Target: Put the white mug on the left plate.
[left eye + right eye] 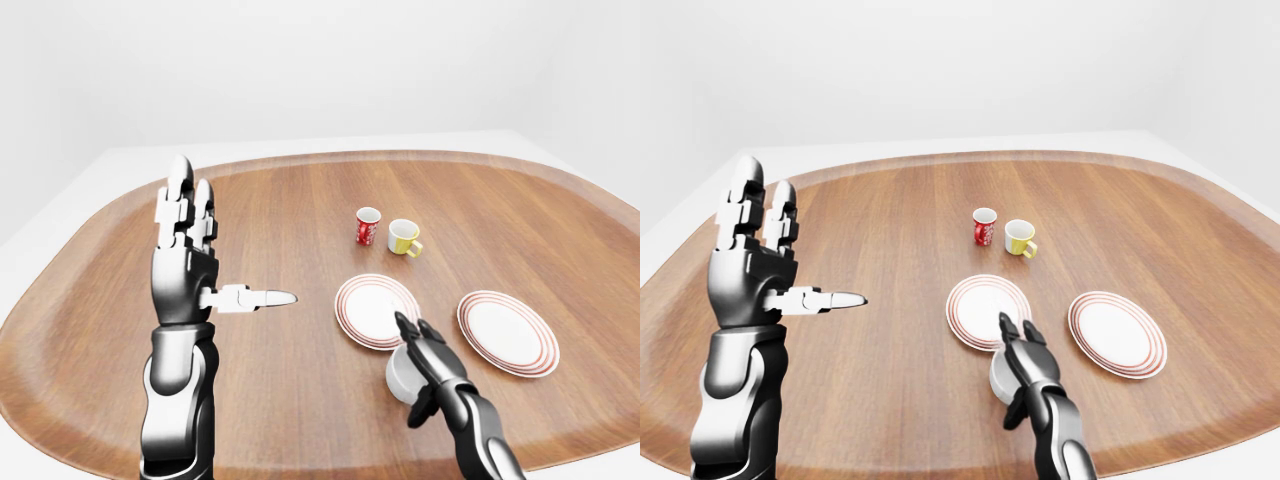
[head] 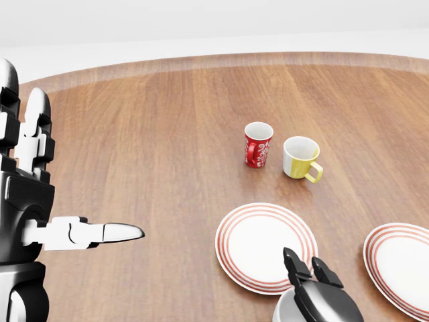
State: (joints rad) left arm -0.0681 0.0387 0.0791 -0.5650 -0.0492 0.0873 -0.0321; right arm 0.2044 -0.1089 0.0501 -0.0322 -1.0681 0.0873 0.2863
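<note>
Right robot hand (image 1: 425, 352) open at white mug (image 1: 402, 374) beside left plate (image 1: 377, 310); left robot hand (image 1: 190, 265) splayed, empty.

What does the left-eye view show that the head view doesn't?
Only the left-eye view shows the white mug clearly, under the right hand, plus the whole table rim and the full right plate. Only the head view shows the red mug's pattern. Both show the left plate, yellow mug and open, raised left hand.
</note>
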